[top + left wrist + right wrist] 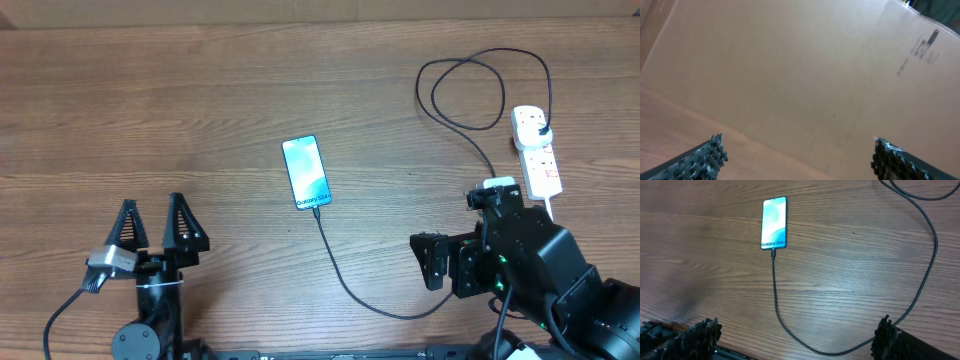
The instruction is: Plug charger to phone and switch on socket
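The phone (pixel 306 171) lies screen up at the table's middle, its teal screen lit; it also shows in the right wrist view (pixel 774 223) with "Galaxy" text. The charger, a thin black cable (pixel 360 290), has its tip in the phone's near edge, curves toward my right arm, then loops at the back right to a white plug in the socket (pixel 536 150). In the right wrist view the cable (pixel 775 295) runs from the phone down between the fingers. My left gripper (pixel 155 226) is open and empty at the front left. My right gripper (pixel 432 262) is open and empty, over the cable.
A brown cardboard wall (pixel 805 75) with a printed label fills the left wrist view. The socket's thick white cord (pixel 549 207) runs down behind my right arm. The wooden table (pixel 200 110) extends around the phone.
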{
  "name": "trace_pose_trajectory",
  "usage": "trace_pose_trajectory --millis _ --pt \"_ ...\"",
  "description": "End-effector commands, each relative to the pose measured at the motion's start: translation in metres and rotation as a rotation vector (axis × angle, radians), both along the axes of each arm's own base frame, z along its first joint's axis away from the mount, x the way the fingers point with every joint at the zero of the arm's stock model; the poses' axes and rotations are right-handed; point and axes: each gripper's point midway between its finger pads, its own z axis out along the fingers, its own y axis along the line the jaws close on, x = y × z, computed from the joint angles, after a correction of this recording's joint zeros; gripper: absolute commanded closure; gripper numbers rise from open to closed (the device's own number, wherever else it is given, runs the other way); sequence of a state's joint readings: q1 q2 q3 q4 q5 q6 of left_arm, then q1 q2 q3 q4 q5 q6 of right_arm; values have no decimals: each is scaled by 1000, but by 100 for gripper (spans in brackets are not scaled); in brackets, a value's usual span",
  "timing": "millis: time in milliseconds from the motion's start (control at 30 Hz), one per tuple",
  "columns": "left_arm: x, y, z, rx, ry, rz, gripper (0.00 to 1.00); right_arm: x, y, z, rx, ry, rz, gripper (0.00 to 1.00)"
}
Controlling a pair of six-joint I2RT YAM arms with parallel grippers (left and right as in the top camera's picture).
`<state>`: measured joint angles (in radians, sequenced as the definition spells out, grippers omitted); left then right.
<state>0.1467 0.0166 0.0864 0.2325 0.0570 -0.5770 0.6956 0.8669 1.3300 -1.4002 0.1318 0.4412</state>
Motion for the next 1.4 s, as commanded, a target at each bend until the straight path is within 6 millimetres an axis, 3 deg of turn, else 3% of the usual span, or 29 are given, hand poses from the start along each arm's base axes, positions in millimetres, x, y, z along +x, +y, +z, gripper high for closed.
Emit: trace_pose_trajectory --millis 0,267,567,1367 --pt "1 13 -14 -68 -4 53 0 0 -1 1 0 -8 -3 0" --pt "10 18 -52 -90 120 73 1 0 -1 1 0 -8 -3 0" --pt "11 28 -111 -126 356 142 0 0 -1 1 0 -9 -3 0" --pt "11 28 -111 -93 362 142 0 0 -1 1 0 -8 -3 0"
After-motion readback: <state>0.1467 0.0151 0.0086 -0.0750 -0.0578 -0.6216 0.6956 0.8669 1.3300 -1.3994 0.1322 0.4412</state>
